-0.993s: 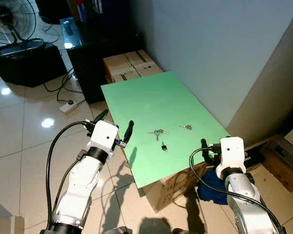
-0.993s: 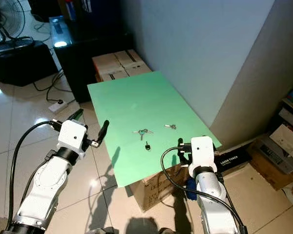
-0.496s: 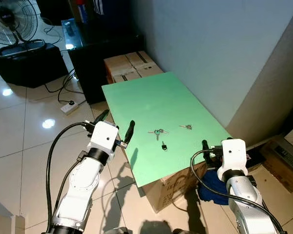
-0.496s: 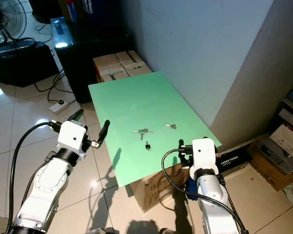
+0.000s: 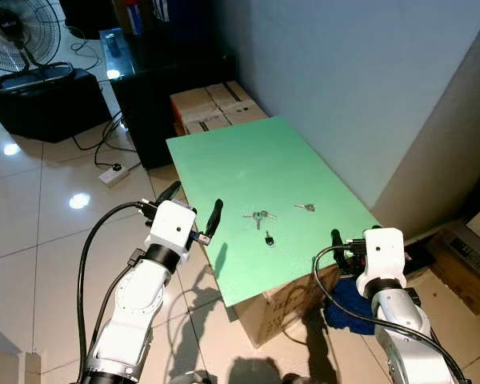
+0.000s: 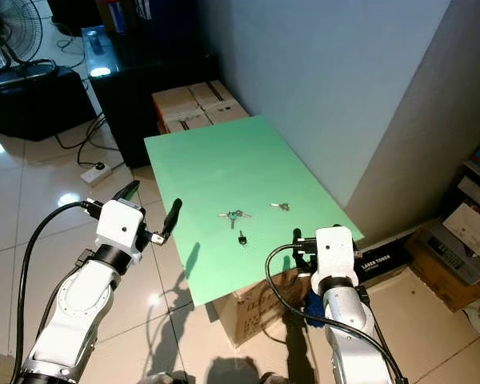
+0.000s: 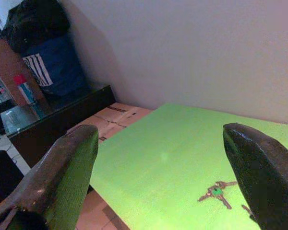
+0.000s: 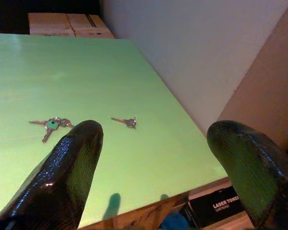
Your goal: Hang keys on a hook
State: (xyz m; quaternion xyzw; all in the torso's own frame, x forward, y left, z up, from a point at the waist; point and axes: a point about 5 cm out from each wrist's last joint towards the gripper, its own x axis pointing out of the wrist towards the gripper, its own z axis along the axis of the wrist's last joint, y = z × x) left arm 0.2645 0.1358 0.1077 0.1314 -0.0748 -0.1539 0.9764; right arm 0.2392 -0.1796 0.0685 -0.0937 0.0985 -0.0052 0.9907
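On the green counter [image 5: 248,160] your keys [image 5: 258,216] lie untouched, both grippers, left [image 5: 190,210] and right [image 6: 298,244], released, ready to reach.

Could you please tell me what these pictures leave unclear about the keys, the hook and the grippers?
- Hook: I can make out none on the wall behind the green board.
- Key bunch: too small in the eye views to count its keys.
- Black-headed key: cut off behind a finger in the left wrist view.
- Right gripper: in the eye views its wrist housing hides most of the fingers.
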